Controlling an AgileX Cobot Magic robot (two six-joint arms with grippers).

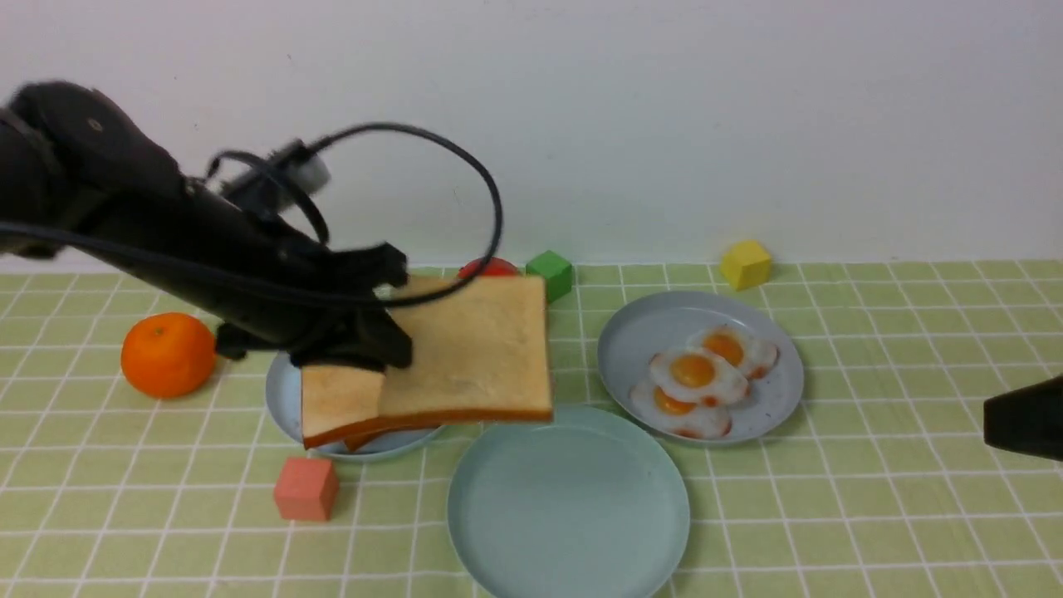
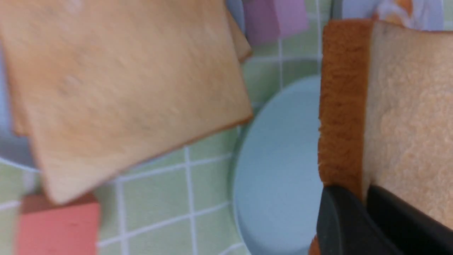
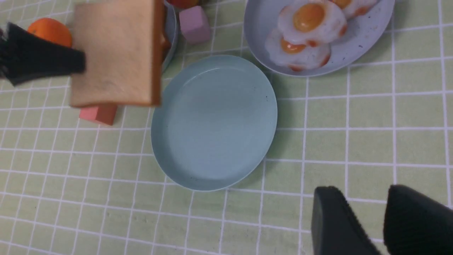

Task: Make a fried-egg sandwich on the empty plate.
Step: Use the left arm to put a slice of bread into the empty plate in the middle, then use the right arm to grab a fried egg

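Toast (image 1: 473, 349), edge-clamped in left fingers (image 2: 339, 223), right fingers (image 3: 336, 219) apart and empty: thin grip may let it slip short of plate (image 1: 573, 507) at 5 o'clock.

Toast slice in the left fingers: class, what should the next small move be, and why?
The left fingers are shut on the square tan toast slice, held in the air to the left of and beyond the round pale aqua-green plastic plate, which is bare. So probably carry the slice a little rightward and toward the robot until it hangs over that plate.
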